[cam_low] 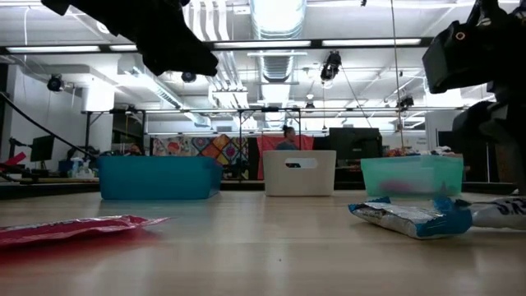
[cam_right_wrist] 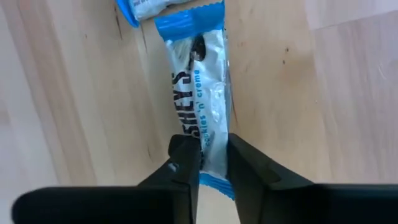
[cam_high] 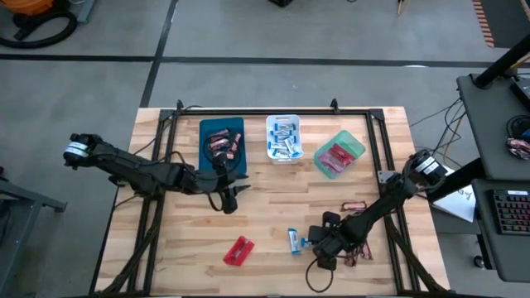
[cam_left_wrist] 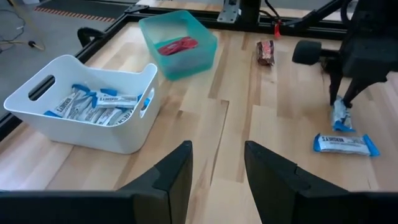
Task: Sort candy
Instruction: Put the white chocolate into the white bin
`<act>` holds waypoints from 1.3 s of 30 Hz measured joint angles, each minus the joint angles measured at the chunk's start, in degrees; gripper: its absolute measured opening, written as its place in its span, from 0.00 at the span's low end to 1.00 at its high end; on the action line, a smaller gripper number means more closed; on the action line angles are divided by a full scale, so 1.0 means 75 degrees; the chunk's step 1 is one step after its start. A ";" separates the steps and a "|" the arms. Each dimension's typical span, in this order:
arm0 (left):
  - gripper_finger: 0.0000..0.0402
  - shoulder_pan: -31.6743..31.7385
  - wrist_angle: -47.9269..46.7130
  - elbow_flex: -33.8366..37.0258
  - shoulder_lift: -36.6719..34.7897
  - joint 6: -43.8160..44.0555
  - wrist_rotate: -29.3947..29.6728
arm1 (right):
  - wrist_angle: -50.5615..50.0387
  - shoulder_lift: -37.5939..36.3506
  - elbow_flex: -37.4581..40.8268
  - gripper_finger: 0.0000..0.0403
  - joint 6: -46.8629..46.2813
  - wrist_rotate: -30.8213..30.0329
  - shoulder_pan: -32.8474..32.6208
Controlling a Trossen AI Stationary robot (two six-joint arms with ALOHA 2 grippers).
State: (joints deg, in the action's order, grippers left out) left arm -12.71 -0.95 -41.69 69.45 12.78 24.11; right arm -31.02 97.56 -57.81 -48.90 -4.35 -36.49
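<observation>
Clamped between the two dark fingers of the right gripper is a blue-and-white wrapped candy bar, pinched near one end and lying on the light wooden slatted table at its front right. A second blue-and-white bar lies just beside it. Three dark brown-red bars lie nearby, toward the right edge. A flat red packet lies well apart, front centre. Left gripper hovers over the table's middle, fingers apart, gripping nothing. Along the far side stand three trays: a blue plastic tray with dark bars, a white handled tray with blue-and-white bars, a green tray with red packets.
</observation>
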 joint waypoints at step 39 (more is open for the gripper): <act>0.32 -0.1147 -0.0384 0.0236 0.0003 0.1133 -0.0013 | -0.0284 -0.2123 -0.1335 0.12 0.5860 -0.1368 0.4137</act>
State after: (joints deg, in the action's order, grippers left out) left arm -21.31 -3.83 -39.92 69.47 21.27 24.01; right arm -33.15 81.64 -67.82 -4.96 -14.61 -5.47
